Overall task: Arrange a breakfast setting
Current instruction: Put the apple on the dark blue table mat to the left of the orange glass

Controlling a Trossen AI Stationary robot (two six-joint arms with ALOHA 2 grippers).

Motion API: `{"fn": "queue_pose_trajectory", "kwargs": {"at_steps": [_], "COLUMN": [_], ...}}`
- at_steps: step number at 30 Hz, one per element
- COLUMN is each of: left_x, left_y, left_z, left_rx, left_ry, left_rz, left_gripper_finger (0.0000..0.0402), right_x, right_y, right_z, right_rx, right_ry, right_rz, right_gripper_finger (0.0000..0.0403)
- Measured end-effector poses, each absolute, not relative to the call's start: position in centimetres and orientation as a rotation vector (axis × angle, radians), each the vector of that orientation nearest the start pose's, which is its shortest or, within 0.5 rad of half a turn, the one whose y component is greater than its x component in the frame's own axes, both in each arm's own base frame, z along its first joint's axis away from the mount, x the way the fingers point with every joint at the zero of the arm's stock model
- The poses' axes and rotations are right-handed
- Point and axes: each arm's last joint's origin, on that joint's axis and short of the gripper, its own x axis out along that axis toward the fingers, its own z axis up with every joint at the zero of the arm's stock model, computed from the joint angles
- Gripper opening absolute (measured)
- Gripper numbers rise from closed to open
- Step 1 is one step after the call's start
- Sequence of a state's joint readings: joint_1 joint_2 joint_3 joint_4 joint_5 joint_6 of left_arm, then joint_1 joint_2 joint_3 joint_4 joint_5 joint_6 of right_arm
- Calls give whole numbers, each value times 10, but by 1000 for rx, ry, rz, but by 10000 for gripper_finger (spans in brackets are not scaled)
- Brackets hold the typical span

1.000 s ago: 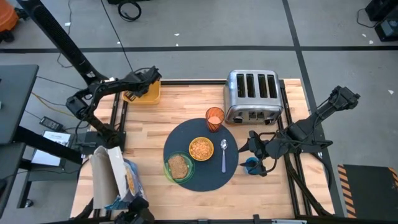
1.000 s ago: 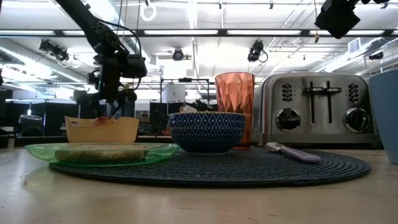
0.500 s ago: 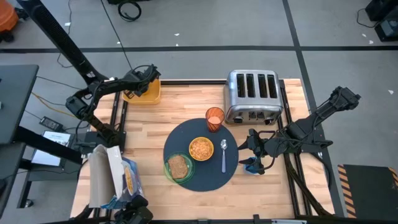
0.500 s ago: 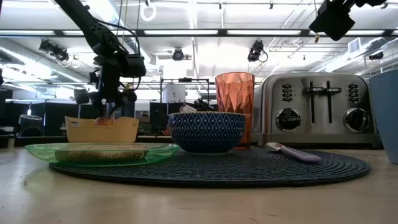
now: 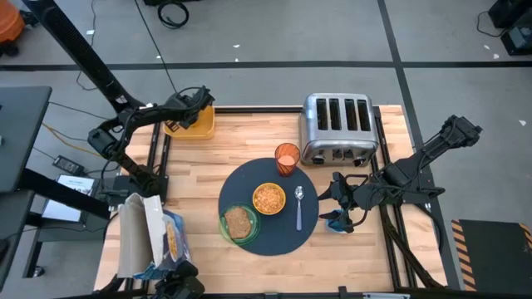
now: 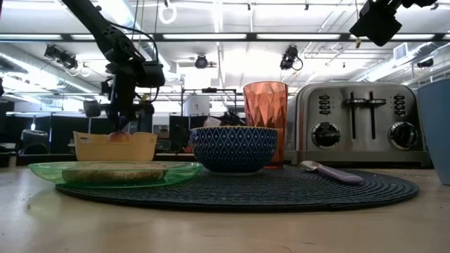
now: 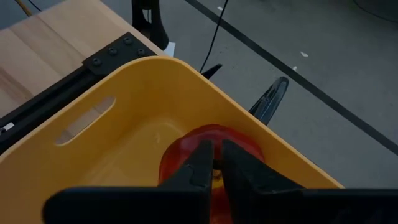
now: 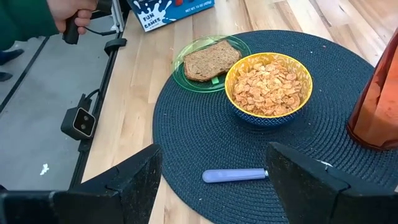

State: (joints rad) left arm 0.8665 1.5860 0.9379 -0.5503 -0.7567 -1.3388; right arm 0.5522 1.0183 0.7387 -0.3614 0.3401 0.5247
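- High view: the mat lies mid-table with bowl, plate, spoon and tumbler on it; the toaster stands just behind. The left gripper reaches into the tray; the right gripper hovers by the blue cup.
- Low view: the toaster blocks the room behind the spoon.
- Left wrist view: fingers are nearly together over the apple in the tray.
- Right wrist view: fingers are spread wide; a cereal box and a person's hand lie beyond the plate.
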Motion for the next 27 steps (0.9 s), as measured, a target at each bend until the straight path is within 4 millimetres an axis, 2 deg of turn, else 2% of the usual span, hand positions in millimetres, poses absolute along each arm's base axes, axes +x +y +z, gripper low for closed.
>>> {"fn": "queue_pose_trajectory", "kwargs": {"at_steps": [4, 12, 27], "left_x": [172, 173, 184], "left_y": [232, 228, 205], "left_z": [185, 188, 207], "left_rx": [-941, -955, -939], "left_ry": [177, 182, 187], "left_rz": [2045, 2025, 1936], "left_gripper_finger": [21, 19, 19], "right_x": [184, 184, 183], "right_y": [102, 102, 104], "right_z": [261, 261, 261], "right_rx": [230, 229, 225], "right_ry": [612, 612, 614], "right_rz": [48, 48, 58], "right_gripper_finger": [288, 288, 288]}}
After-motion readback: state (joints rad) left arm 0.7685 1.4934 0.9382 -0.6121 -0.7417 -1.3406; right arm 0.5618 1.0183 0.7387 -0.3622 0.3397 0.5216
